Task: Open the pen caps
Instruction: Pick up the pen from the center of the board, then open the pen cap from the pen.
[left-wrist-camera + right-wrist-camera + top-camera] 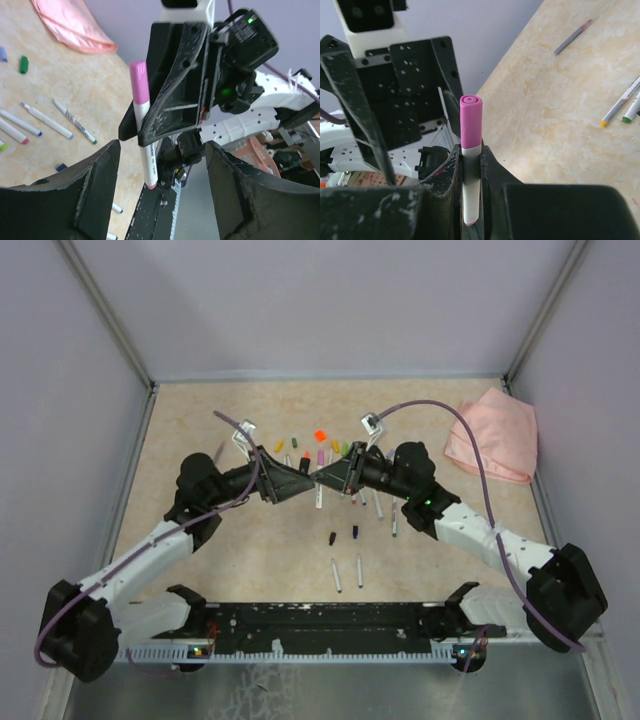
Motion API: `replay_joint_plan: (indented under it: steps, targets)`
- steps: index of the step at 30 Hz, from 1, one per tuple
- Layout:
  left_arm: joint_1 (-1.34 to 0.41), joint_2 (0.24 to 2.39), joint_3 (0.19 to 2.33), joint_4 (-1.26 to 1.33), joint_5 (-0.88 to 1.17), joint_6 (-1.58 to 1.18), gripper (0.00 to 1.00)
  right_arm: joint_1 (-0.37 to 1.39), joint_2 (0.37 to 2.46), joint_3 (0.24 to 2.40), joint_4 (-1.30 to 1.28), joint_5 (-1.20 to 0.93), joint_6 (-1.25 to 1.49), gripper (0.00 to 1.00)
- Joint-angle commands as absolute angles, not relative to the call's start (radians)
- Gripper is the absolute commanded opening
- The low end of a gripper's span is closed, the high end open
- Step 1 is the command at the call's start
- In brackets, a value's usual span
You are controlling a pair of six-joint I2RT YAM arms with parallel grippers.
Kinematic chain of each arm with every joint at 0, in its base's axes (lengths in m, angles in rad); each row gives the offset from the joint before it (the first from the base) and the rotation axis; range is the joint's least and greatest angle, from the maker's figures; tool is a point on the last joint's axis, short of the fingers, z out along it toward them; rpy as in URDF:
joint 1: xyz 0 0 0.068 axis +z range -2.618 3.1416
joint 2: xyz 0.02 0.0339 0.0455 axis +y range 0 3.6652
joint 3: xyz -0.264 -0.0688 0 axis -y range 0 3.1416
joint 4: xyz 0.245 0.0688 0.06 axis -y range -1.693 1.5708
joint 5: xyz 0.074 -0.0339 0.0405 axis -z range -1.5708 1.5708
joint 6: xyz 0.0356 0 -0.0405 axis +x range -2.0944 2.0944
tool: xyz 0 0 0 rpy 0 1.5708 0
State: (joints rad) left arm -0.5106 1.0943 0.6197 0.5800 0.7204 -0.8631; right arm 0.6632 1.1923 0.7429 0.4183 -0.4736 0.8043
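- Right wrist view shows you the right gripper point(471, 156) clamped on the white barrel of a pen point(471, 200). The pen is held level.
- Its pink cap point(471, 122) is on the pen and sticks out past the fingers.
- Your left gripper point(164, 147) has its jaws wide apart. In its own view the pen hangs in front of the gap, and neither finger touches it.
- From above, you see both grippers meeting nose to nose over the middle of the table point(200, 420).
- Loose pen caps point(320, 434) lie on the table just beyond the grippers: yellow, green, orange and purple.
- On the near side you have a black cap point(332, 537) and a dark blue cap point(354, 533) close together.
- Several loose pens point(336, 575) lie flat on the near side, below the grippers.
- A pink cloth point(492, 435) sits crumpled at the far right corner, well apart from the caps.
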Motion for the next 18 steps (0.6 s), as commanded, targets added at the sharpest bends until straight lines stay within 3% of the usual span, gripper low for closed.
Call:
replay_joint_plan:
  steps: [1, 5, 7, 12, 18]
  targets:
    - [-0.473, 0.981, 0.640, 0.449, 0.618, -0.725, 0.78, 0.661, 1.155, 0.802, 0.448, -0.547, 0.759, 0.00]
    - [-0.454, 0.930, 0.664, 0.411, 0.557, -0.700, 0.96, 0.660, 1.146, 0.796, 0.452, -0.592, 0.733, 0.00]
    - [-0.449, 0.942, 0.684, 0.410, 0.567, -0.715, 0.99, 0.660, 1.146, 0.794, 0.462, -0.616, 0.730, 0.00]
    - [-0.444, 1.049, 0.764, 0.465, 0.716, -0.793, 0.97, 0.660, 1.154, 0.786, 0.515, -0.678, 0.751, 0.00]
    - [-0.446, 1.158, 0.810, 0.586, 0.840, -0.907, 0.80, 0.660, 1.154, 0.778, 0.541, -0.703, 0.772, 0.00]
